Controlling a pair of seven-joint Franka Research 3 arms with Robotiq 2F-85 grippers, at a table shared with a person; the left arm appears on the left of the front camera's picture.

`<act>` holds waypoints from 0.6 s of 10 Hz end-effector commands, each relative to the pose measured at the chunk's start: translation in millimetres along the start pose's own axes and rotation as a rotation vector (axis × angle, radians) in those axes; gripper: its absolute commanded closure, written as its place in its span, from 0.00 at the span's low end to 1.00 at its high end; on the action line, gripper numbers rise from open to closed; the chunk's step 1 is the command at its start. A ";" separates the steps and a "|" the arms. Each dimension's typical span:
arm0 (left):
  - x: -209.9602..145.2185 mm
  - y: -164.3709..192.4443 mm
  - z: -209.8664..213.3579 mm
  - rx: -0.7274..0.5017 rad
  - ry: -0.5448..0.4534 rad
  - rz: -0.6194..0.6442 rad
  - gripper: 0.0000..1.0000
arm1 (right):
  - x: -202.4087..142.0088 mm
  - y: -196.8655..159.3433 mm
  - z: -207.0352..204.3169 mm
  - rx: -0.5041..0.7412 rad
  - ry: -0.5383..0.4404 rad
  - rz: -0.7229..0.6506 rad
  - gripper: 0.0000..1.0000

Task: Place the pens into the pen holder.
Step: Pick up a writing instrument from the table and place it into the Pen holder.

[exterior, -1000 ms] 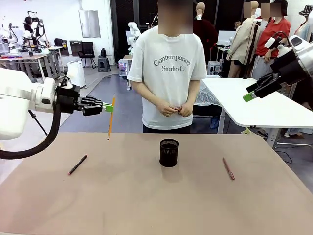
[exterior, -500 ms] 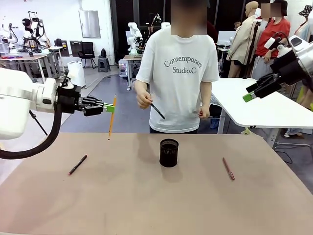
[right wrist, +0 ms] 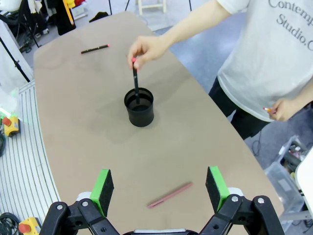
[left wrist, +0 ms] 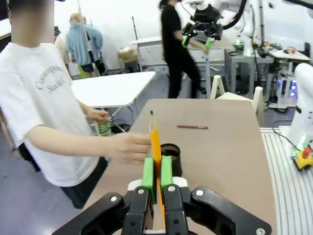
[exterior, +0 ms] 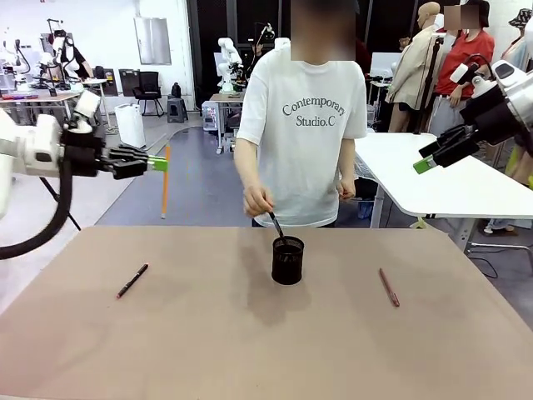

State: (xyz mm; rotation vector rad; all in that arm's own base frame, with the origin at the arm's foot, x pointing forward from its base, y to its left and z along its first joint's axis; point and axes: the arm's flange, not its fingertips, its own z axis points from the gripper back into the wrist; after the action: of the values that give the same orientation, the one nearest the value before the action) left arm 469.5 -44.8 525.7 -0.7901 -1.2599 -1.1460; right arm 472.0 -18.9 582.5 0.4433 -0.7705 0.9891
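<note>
The left hand (exterior: 160,163) pinches the yellow-orange wooden pencil (exterior: 165,187) upright near the surface (exterior: 208,333)'s far-left corner, probably leaving room as a person (exterior: 300,125) slips a thin black pen (exterior: 275,225) into the central black wire-mesh cylindrical holder (exterior: 287,261); the right hand (exterior: 425,164) hangs spread.

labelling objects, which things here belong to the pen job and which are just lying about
Job: yellow pencil in the left gripper; black pen and dark red pen on the table; pen holder; thin dark pen in the person's hand.
Just about: white side table; black office chair.
</note>
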 end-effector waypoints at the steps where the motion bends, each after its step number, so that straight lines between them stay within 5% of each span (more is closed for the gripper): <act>1: 3.6 -8.5 17.1 0.035 -0.021 -0.023 1.00 | 3.0 -0.6 1.1 -0.004 -0.003 0.002 0.00; 6: 11.5 -0.1 30.3 0.058 -0.009 -0.023 1.00 | 3.0 -0.6 1.1 -0.004 -0.003 0.002 0.00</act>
State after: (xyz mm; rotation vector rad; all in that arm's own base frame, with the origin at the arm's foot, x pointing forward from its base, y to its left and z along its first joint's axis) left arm 460.0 -17.6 541.5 -0.7373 -1.3058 -1.1160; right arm 472.0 -19.0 582.5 0.4433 -0.7706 0.9890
